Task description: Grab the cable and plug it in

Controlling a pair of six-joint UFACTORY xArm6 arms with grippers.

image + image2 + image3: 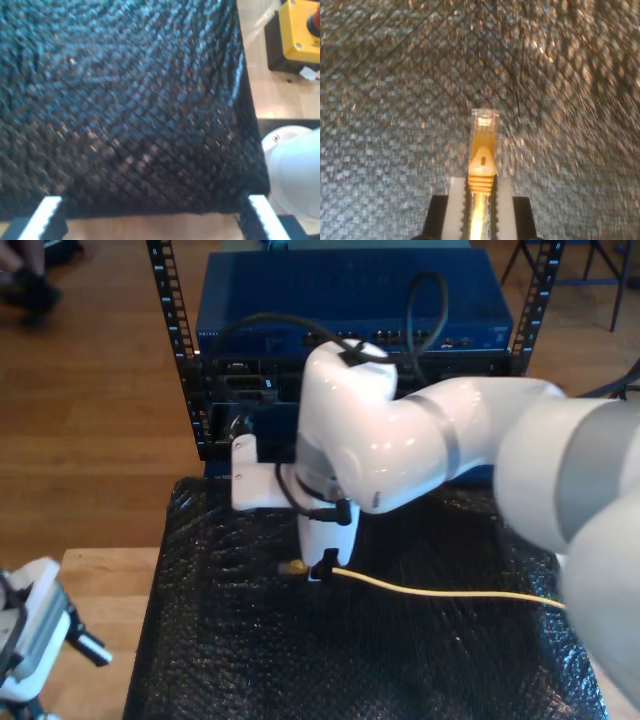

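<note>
The yellow cable [450, 591] runs over the black mat [400, 660] from the exterior view's right to the mat's middle. My second gripper [320, 570] points down there, shut on the cable's yellow boot [483, 160]. The clear plug [485, 117] sticks out past the white fingertips [455, 200], well above the mat [380, 150]. In the exterior view the plug [292, 567] points towards that view's left. My first gripper [155, 220] is open, its two white pads [47, 215] wide apart over the mat [125, 100], with nothing between them.
A rack with a blue network unit [350, 300] stands behind the mat, its dark front with ports [400, 340] facing the arms. An arm [30, 640] sits at the exterior view's lower left over the wooden table [100, 580]. A yellow emergency-stop box [300, 30] stands beyond the mat.
</note>
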